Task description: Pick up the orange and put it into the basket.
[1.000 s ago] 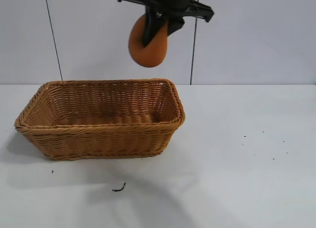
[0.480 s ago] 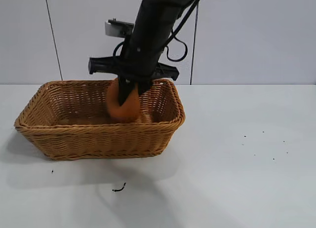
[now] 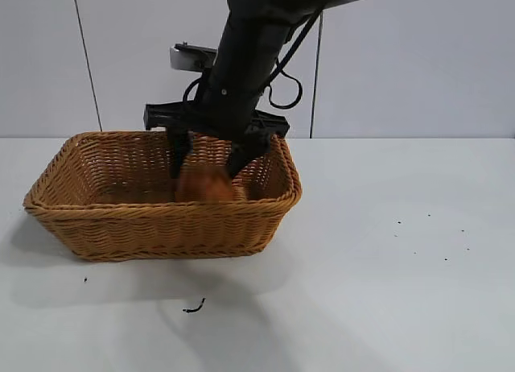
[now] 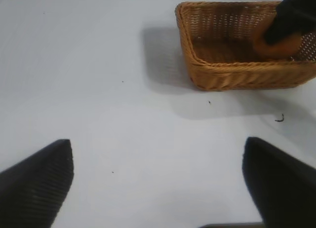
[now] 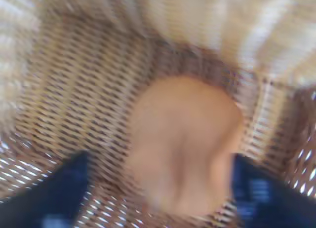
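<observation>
The orange (image 3: 205, 186) lies on the floor of the wicker basket (image 3: 161, 231), near its right end. My right gripper (image 3: 208, 164) reaches down into the basket with its fingers spread apart on either side of the orange, open and no longer clamping it. In the right wrist view the orange (image 5: 182, 144) rests on the basket weave (image 5: 74, 90) between the two dark fingers of the gripper (image 5: 160, 186). My left gripper (image 4: 158, 183) is open and empty above bare table, far from the basket (image 4: 222, 75); the orange (image 4: 276, 44) shows there too, partly behind the right gripper.
The basket stands at the table's left half in the exterior view. A small dark scrap (image 3: 193, 307) lies on the white table (image 3: 386, 291) in front of it. A few dark specks (image 3: 426, 235) dot the table's right side.
My right gripper came down with the orange from above the basket into it, then opened. The orange now rests on the basket floor.
</observation>
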Available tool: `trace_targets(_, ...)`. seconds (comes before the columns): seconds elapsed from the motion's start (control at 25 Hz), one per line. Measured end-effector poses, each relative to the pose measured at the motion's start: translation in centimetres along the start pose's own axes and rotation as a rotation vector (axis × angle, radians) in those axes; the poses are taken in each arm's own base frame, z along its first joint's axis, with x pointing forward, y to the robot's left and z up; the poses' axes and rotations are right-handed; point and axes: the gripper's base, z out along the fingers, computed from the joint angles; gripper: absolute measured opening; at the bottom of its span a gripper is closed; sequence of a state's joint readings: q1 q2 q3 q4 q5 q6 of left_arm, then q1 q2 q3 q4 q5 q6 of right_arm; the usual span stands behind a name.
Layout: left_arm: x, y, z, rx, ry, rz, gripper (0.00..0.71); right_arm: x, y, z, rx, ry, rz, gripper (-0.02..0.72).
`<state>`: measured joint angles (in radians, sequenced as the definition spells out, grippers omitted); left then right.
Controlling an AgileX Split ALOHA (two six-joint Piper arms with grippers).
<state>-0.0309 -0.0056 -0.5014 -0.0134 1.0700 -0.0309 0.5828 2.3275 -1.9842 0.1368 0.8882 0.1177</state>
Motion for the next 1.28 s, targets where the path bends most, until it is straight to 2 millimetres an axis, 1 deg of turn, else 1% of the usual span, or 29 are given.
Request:
trace_targets(0.08, 0.0, 0.0, 0.0, 0.000, 0.000, 0.000, 0.666, -0.8, 0.2, -1.2, 0.005, -0.007, -0.014, 0.637)
trace_targets(0.24, 0.0, 0.0, 0.0, 0.000, 0.000, 0.000, 0.666, -2.3, 0.3, -4.3, 0.064, -0.009, -0.054, 0.652)
trace_targets(0.36, 0.0, 0.0, 0.0, 0.000, 0.000, 0.000, 0.666, -2.9, -0.4, -6.4, 0.156, -0.002, -0.065, 0.652)
trace_targets(0.44, 0.0, 0.0, 0.0, 0.000, 0.000, 0.000, 0.666, -3.3, -1.6, -7.1, 0.200, -0.009, -0.045, 0.652)
trace_targets(0.52, 0.0, 0.0, 0.0, 0.000, 0.000, 0.000, 0.666, -3.6, -3.6, -7.5, 0.221, -0.013, -0.008, 0.652)
trace_targets(0.56, 0.0, 0.0, 0.0, 0.000, 0.000, 0.000, 0.666, -3.7, -4.8, -7.6, 0.231, -0.009, 0.018, 0.652)
trace_targets(0.8, 0.0, 0.0, 0.0, 0.000, 0.000, 0.000, 0.666, -3.9, -13.2, -9.2, 0.298, -0.015, 0.166, 0.652)
trace_targets(0.92, 0.0, 0.0, 0.0, 0.000, 0.000, 0.000, 0.666, -3.4, -17.7, -10.3, 0.339, -0.022, 0.247, 0.652)
trace_targets(1.0, 0.0, 0.0, 0.0, 0.000, 0.000, 0.000, 0.666, -3.0, -20.3, -10.9, 0.364, -0.025, 0.291, 0.652)
trace_targets(1.16, 0.0, 0.0, 0.0, 0.000, 0.000, 0.000, 0.666, -2.1, -24.4, -12.2, 0.399, -0.031, 0.371, 0.652)
trace_targets(1.28, 0.0, 0.0, 0.0, 0.000, 0.000, 0.000, 0.666, -1.4, -26.4, -12.8, 0.413, -0.032, 0.414, 0.651)
